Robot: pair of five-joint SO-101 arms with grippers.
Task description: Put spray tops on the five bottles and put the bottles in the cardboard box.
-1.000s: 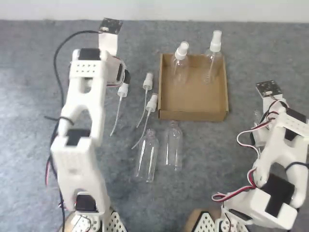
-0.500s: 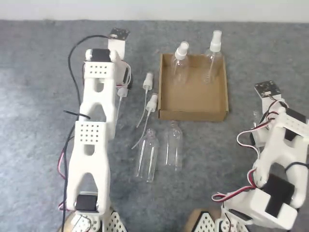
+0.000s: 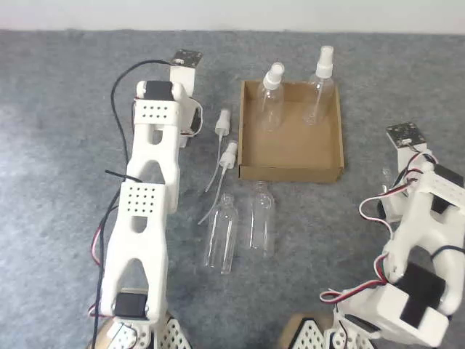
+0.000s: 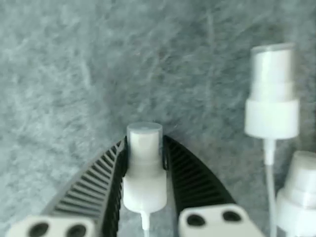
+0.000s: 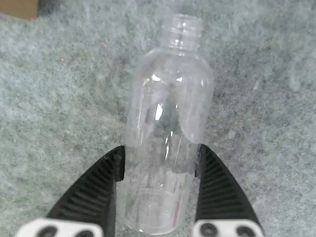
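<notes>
Left hand, in its own wrist view, is clenched on a spray top at the collar, nozzle pointing away, probably so the tube trails free for threading; another loose top lies just beside it on the bench. Right hand, in its wrist view, grasps an open-necked bottle low on the body, leaving the neck clear. From the high view, the cardboard box holds two capped bottles, while two uncapped bottles lie between the arms, likely obstructing their meeting
</notes>
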